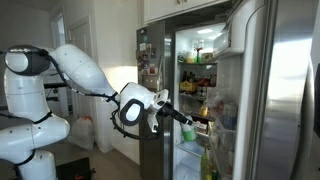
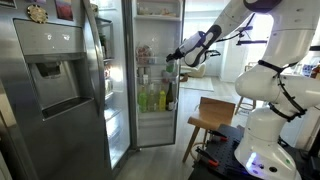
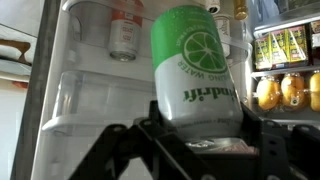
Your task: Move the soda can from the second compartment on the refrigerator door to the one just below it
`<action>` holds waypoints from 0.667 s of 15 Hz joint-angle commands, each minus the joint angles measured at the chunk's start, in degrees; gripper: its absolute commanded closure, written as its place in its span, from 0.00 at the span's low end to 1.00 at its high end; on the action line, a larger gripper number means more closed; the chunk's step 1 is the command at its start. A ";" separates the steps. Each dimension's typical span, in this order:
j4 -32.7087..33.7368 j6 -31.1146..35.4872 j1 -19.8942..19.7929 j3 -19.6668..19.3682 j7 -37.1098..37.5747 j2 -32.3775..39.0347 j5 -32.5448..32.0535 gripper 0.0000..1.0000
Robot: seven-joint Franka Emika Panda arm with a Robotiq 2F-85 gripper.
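One green soda can (image 3: 197,70) up close in the wrist view, lime emblem and lettering upside down. Pinched on both sides by the dark fingers (image 3: 262,150) of the gripper (image 3: 197,140), jaws closed against its wall. Held in front of the clear bins (image 3: 90,100) of the refrigerator door (image 3: 45,60), overlapping an upper and a lower bin; impossible to tell whether inside either.

Just behind, in the upper bin, a white can (image 3: 124,35) with a red label. Farther right, inside the lit fridge, a row of orange items (image 3: 282,90) under yellow packages (image 3: 285,45).

In an exterior view, white arm (image 1: 85,70) stretched in from the left, gripper (image 1: 188,118) close to the white inner lining of the open refrigerator door (image 1: 290,90). In an exterior view, same reach from the right, gripper (image 2: 175,56) at upper-shelf height, green bottles (image 2: 152,98) lower down and beyond.
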 commanded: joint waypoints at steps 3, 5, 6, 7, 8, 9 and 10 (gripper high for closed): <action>2.09 1.15 -0.13 0.03 -5.24 1.81 2.96 0.52; 2.31 1.14 -0.01 -0.13 -7.46 2.64 4.09 0.52; 2.17 1.14 0.09 -0.23 -8.70 2.96 4.78 0.52; 1.79 1.14 0.25 -0.37 -10.03 3.29 5.45 0.52; 1.62 1.13 0.40 -0.49 -11.21 3.79 6.07 0.52; 0.96 1.14 0.68 -0.64 -12.25 4.45 6.57 0.52; 0.81 1.17 0.97 -0.64 -13.05 5.45 7.14 0.52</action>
